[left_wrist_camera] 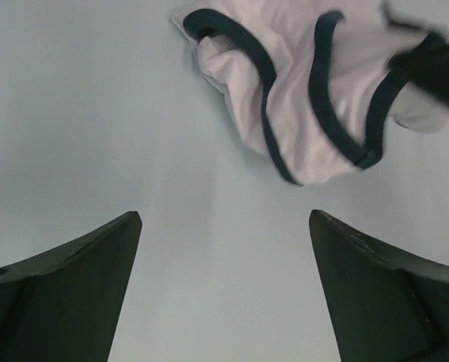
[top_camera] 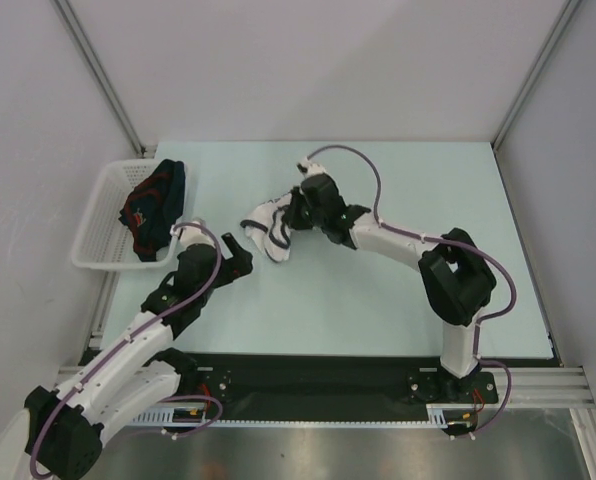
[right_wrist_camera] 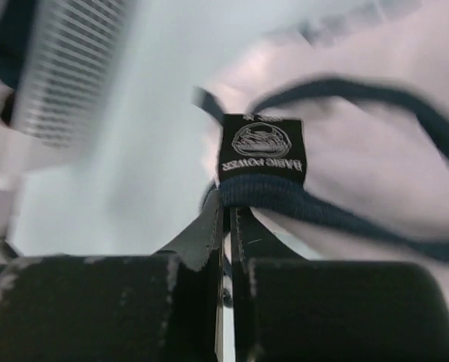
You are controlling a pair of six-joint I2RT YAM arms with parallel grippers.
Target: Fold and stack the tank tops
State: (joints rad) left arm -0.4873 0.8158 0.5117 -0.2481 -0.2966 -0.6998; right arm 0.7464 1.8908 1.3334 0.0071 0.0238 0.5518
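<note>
Jaws of right gripper point(right_wrist_camera: 226, 226) pressed together on dark neck trim of white tank top point(top_camera: 268, 232), bunched mid-table. Left gripper point(left_wrist_camera: 224, 219) spread, at its 7 o'clock, apart. Navy tank top point(top_camera: 156, 205) crumpled in white basket point(top_camera: 93, 225), table's 9 o'clock edge.

White arm links point(top_camera: 128, 352), black joints point(top_camera: 458, 275), purple cables point(top_camera: 343, 148), black wedge-shaped fingers point(left_wrist_camera: 66, 290)

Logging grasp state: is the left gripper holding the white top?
No, in the left wrist view the left gripper is open over bare table, with the white top lying beyond its tips.
</note>
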